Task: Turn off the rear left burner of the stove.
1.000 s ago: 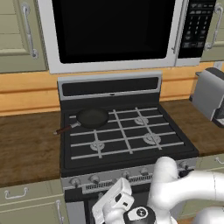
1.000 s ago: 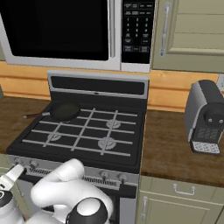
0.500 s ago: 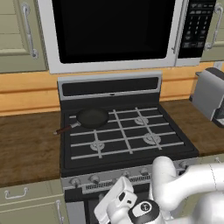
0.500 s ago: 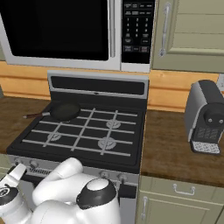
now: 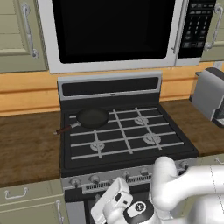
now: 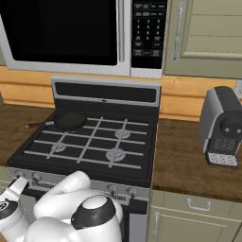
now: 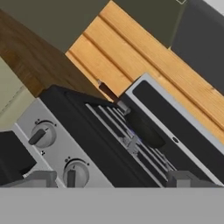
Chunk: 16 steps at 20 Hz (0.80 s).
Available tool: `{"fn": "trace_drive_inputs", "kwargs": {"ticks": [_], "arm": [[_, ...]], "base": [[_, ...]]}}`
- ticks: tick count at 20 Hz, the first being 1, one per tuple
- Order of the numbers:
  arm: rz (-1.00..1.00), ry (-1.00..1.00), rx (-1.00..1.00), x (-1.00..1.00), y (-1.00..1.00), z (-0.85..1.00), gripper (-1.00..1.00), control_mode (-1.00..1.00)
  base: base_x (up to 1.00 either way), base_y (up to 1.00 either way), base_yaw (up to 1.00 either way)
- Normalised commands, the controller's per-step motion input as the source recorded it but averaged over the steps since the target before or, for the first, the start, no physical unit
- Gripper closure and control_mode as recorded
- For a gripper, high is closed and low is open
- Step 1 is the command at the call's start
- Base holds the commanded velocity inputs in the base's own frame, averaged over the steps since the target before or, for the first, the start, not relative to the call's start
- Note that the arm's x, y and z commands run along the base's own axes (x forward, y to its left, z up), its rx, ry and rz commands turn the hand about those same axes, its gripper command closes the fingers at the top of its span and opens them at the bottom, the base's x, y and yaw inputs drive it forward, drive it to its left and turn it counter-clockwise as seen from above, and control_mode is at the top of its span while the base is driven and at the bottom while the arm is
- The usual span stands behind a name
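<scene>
Tool (image 7: 111, 178) fingers apart, empty. Stove (image 5: 124, 135) knobs lie just ahead: one (image 7: 75, 173) between the tips, another (image 7: 42, 134) to its left.

Microwave (image 5: 113, 33) above; coffee machine (image 6: 222, 125) on right wooden counter (image 6: 189, 165).

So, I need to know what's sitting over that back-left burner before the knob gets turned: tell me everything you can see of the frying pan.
The frying pan is small, round and black, matte like dark metal, with a low rim. It sits level on the grey grate over the rear left burner of the stove. Its thin dark handle points left and slightly forward, ending past the stove's edge above the wooden counter. It looks empty. Only the grate touches it.
</scene>
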Motion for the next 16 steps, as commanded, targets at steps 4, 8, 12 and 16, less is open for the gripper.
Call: {"fn": "trace_drive_inputs", "kwargs": {"ticks": [4,8,12,16], "arm": [[0.00,0.00,0.00,0.37,-0.20,-0.14,-1.00,-1.00],[0.00,0.00,0.00,0.49,-0.20,-0.22,-1.00,-1.00],[0.00,0.00,0.00,0.50,-0.13,-0.21,-1.00,-1.00],[0.00,0.00,0.00,0.48,-0.22,-0.21,-1.00,-1.00]], "base": [[0.00,0.00,0.00],[0.00,0.00,0.00],[0.00,0.00,0.00],[0.00,0.00,0.00]]}}
